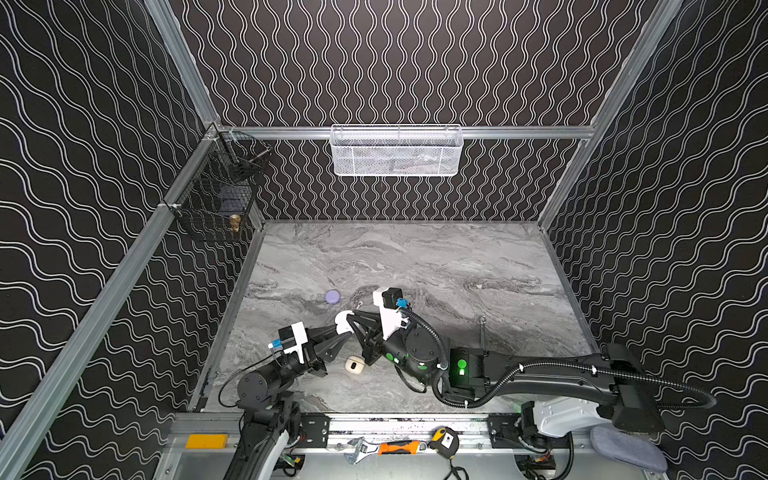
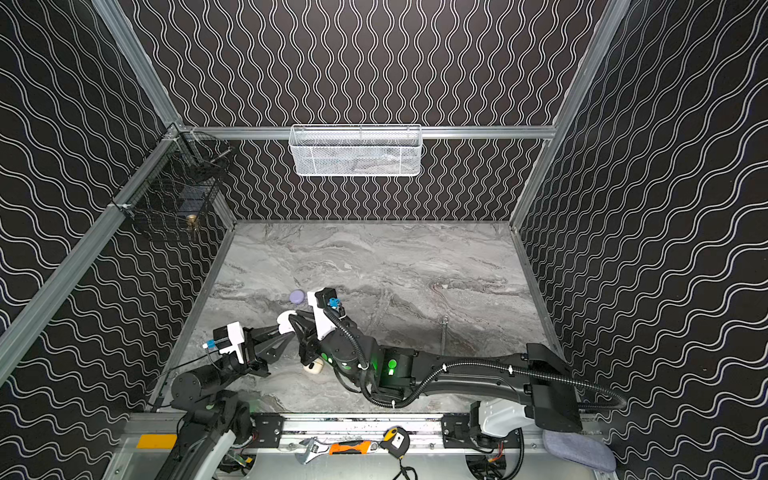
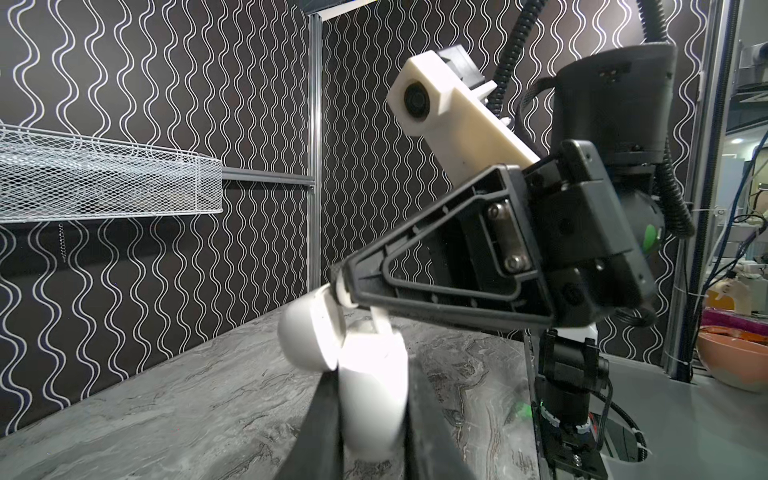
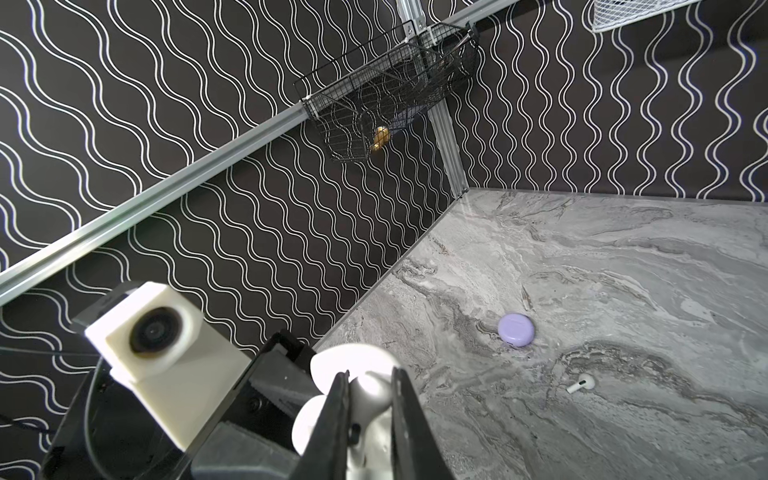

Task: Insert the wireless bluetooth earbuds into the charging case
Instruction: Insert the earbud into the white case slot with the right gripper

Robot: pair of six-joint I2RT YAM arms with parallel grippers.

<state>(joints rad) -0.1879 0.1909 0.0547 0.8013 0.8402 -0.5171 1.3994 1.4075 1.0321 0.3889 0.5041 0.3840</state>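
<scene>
My left gripper (image 1: 341, 328) (image 3: 372, 374) is shut on the body of a white charging case (image 1: 343, 323) (image 3: 374, 399), held above the table with its lid (image 3: 307, 338) hinged open. My right gripper (image 1: 353, 320) (image 4: 370, 376) reaches across to it and is shut on a white earbud (image 4: 374, 395) (image 3: 379, 322), whose stem points into the case's open mouth. How deep the earbud sits I cannot tell. A second white earbud (image 4: 579, 383) lies loose on the marble table, right of the lavender case.
A shut lavender case (image 1: 332, 296) (image 4: 516, 329) lies behind the grippers. A shut cream case (image 1: 354, 365) (image 2: 313, 366) sits under the right arm. A steel wrench (image 1: 482, 332) lies to the right. A white basket (image 1: 397, 149) and a black basket (image 1: 224, 195) hang on the walls.
</scene>
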